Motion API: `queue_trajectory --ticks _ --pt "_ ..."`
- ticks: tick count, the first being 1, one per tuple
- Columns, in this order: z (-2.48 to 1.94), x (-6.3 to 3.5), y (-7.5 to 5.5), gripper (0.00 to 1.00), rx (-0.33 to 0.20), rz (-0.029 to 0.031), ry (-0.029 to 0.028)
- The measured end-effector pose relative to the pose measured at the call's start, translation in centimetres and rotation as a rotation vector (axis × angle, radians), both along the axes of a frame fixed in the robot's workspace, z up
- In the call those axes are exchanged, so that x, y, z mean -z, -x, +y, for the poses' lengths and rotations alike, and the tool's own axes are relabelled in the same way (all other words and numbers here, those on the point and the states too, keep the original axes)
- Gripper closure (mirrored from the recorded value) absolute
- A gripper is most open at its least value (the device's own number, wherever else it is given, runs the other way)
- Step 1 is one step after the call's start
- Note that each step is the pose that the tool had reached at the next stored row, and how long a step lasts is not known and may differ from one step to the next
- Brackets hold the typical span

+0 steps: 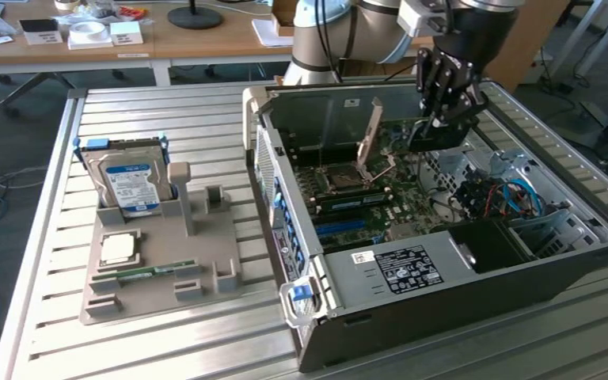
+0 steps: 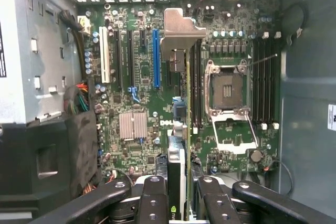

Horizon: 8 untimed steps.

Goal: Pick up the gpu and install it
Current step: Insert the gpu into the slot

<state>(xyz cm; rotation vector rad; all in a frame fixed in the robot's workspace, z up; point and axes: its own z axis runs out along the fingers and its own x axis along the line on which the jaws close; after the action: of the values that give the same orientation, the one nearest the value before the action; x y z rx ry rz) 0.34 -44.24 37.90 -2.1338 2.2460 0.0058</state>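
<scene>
The gripper (image 2: 177, 195) clamps the graphics card (image 2: 180, 30); seemingly beside the blue slot (image 2: 156, 59), it could miss and jam.

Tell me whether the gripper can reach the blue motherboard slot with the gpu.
Probably yes: the gripper holds the gpu over the open case, and the blue slot lies bare.

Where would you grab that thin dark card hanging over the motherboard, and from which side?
Along its upper long edge, pinched across the two flat faces, coming from above. The gpu stands on edge over the motherboard, too thin to grip otherwise, and this leaves its metal bracket free. The fingers clamp it that way now.
</scene>
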Motion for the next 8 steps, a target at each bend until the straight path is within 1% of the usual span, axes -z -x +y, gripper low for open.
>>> queue_trajectory --ticks 8 --pt "-0.11 0.52 1.0 0.73 0.0 -0.0028 -0.0001"
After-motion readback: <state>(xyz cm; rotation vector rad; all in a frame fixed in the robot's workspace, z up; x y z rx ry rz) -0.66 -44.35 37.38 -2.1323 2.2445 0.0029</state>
